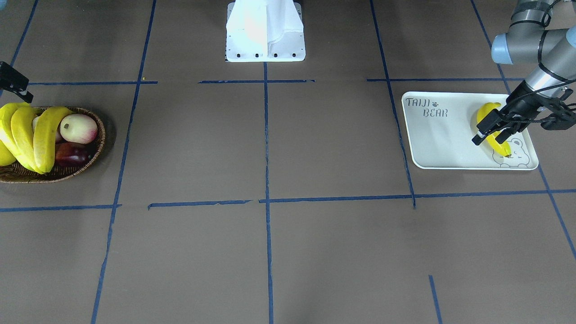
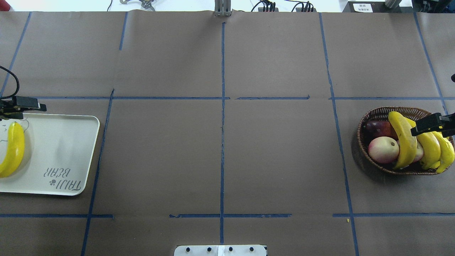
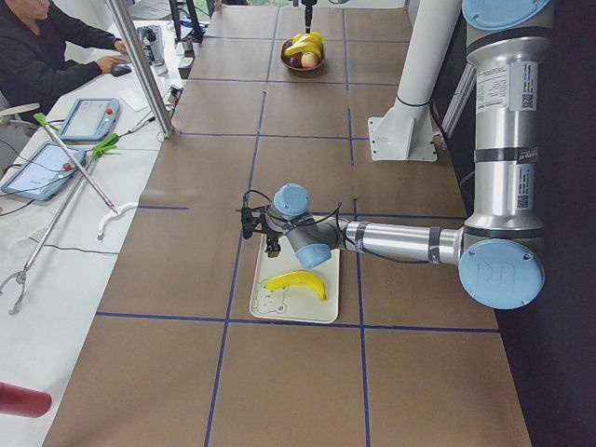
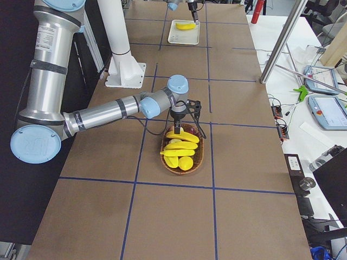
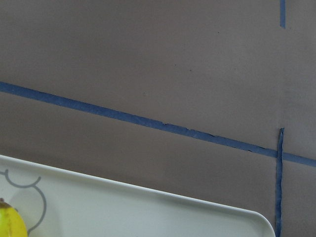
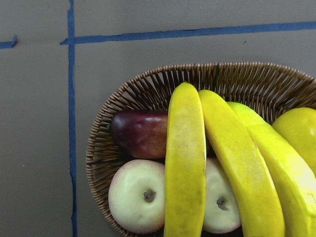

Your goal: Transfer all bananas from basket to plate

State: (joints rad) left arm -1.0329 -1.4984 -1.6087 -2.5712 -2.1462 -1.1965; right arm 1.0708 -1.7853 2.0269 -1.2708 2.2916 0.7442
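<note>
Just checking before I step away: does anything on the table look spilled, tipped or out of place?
Nothing stands out. One banana lies flat on the plate, the other bananas rest in the upright basket with other fruit, and nothing lies spilled beside either.

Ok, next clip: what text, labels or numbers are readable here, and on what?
"TAIJI BEAR", with a paw mark: printed on the plate, in one corner.
Stickers on the left arm: too small to read.
White label on the black box beyond the table's far edge: blurred, unreadable.
</note>
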